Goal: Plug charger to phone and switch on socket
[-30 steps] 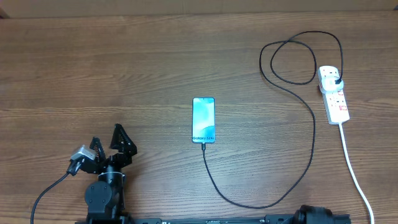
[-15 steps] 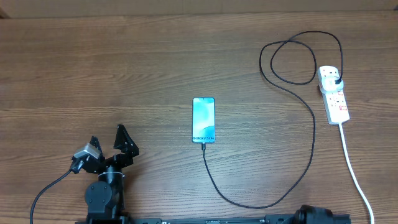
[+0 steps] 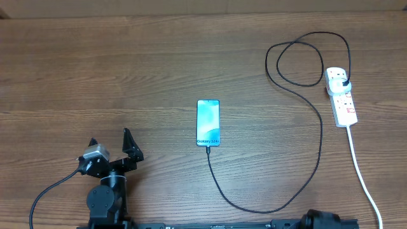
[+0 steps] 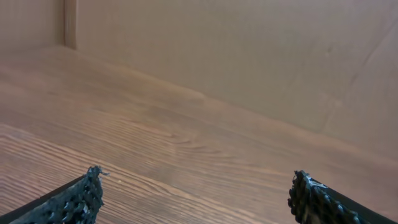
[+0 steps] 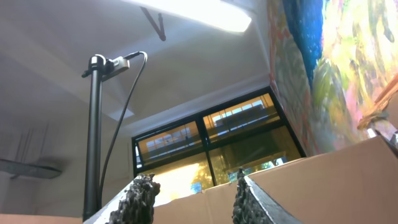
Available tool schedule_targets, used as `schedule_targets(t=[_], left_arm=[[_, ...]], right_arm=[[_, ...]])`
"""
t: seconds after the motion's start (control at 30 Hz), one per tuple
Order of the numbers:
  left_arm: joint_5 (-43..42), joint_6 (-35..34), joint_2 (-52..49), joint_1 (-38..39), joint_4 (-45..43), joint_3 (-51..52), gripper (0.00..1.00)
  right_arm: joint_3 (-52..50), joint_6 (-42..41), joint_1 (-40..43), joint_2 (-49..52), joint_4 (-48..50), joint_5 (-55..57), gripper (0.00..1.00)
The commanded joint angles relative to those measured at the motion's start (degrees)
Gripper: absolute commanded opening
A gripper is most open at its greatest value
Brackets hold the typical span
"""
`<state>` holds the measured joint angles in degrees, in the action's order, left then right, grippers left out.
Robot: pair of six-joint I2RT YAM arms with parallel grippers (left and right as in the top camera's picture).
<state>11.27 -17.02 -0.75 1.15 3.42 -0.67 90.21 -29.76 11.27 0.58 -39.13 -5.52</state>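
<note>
The phone (image 3: pixel 208 122) lies flat mid-table with its blue-teal screen up. The charger (image 3: pixel 318 130) runs as a thin black cable from its connector (image 3: pixel 208 148), which sits at the phone's lower edge, loops at the back right and ends in a black plug (image 3: pixel 344 83) seated in the white socket (image 3: pixel 344 105). My left gripper (image 3: pixel 109 141) is open and empty at the front left, far from the phone; the left wrist view shows its jaws (image 4: pixel 196 193) wide over bare wood. My right gripper (image 5: pixel 194 180) points upward, open and empty.
The socket's thick white cord (image 3: pixel 364 181) runs to the front right edge. The right arm's base (image 3: pixel 324 220) sits at the front edge. A cardboard wall (image 4: pixel 249 56) borders the table's far side. The right wrist view shows a ceiling, windows and a camera pole (image 5: pixel 93 137).
My left gripper has turned a little, still open. The phone, charger and socket have not moved.
</note>
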Motion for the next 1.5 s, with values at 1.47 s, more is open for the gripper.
schedule_targets(t=[1.47], left_arm=[[-9.81,18.53,0.39,0.37,0.98,0.35,0.99]], right_arm=[[-2.36,-0.24,0.44,-0.26,0.28,-0.13,0.58]])
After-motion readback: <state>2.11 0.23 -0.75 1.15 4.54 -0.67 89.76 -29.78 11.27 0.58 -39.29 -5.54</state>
